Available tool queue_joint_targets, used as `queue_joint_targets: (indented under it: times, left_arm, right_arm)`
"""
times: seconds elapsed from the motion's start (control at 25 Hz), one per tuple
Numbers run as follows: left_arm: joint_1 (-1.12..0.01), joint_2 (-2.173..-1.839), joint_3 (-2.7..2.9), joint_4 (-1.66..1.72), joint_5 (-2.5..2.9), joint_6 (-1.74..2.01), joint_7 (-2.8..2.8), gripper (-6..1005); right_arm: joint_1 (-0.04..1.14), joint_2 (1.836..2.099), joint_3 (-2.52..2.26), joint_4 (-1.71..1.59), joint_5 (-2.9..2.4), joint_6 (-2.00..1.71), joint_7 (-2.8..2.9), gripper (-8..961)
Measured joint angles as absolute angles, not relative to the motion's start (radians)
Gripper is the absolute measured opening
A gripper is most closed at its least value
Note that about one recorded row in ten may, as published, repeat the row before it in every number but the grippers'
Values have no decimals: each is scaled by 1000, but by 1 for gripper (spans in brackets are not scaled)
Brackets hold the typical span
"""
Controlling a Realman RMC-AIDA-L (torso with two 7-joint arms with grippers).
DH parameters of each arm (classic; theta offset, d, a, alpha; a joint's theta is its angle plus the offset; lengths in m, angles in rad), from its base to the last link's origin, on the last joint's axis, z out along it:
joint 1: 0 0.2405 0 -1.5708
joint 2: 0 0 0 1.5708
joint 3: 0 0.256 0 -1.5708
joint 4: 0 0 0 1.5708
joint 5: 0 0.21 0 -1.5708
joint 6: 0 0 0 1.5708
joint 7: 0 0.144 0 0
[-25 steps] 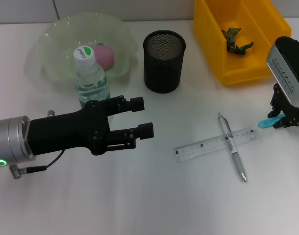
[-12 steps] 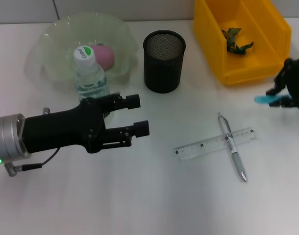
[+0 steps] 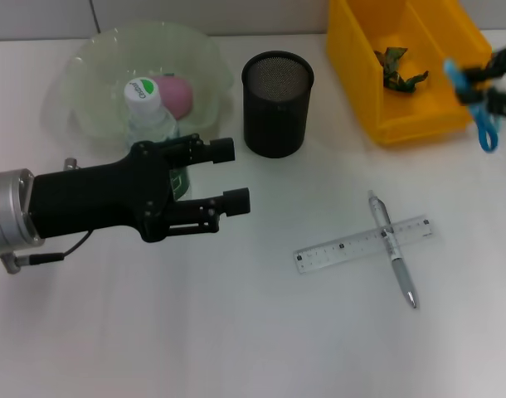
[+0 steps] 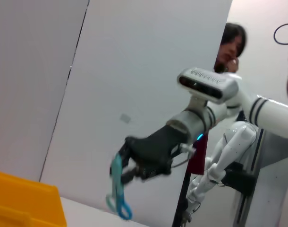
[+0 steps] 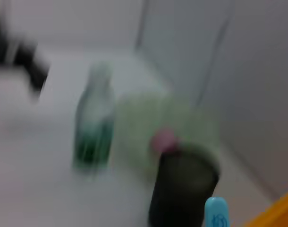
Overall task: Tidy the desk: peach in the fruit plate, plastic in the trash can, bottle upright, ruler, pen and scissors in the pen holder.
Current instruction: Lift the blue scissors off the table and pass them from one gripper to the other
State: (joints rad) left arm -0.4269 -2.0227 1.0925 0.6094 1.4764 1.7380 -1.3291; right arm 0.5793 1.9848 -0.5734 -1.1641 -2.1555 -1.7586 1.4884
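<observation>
1. Pen holder: black mesh cup, upright on the white desk; taken here as the landmark.
2. Left gripper: just left of the pen holder and slightly nearer the robot, above the desk; its fingers are spread apart and hold nothing.
3. Bottle: upright, left of the pen holder, partly hidden behind the left gripper.
4. Fruit plate: pale green, left of the pen holder behind the bottle; the pink peach lies in it.
5. Trash can: yellow bin right of the pen holder, containing a crumpled green plastic scrap.
6. Right gripper: far right of the pen holder, at the trash can's right wall, raised off the desk; its fingers are closed on the blue scissors, whose handle loops hang down in the left wrist view.
7. Ruler and pen: on the desk, right of the pen holder and nearer the robot; they cross each other, touching.
</observation>
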Motion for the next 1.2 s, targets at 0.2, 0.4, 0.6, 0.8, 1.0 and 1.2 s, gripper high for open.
queue_joint_targets:
  times: [0.2,0.4,0.6,0.8,1.0,1.2]
  left_arm:
    - [-431,-2022,1077,652,1480,1738,-1323,783]
    - [-414,-2034,1077,714,1480,1740,-1313,783]
    - [-415,-2067,1067,719,1469,1716,-1199,783]
    - [-436,-2075,1075,640,1384,1679,-1070,783]
    - [-492,-2076,1078,494,1283,1656,-939,783]
    - [-554,-2080,1104,387,1233,1634,-860,775]
  right_arm:
    - [496,1989,-516,-1054,-1858,-1748,1572,202]
    - [445,2019,-508,-819,-1615,-1733,1541,203]
    - [437,2051,-509,-526,-1406,-1749,1419,204]
    - [445,2079,-509,-274,-1250,-1805,1317,205]
    - [457,2085,-509,-68,-1162,-1876,1265,206]
    - [476,2088,-508,30,-1161,-1933,1272,207]
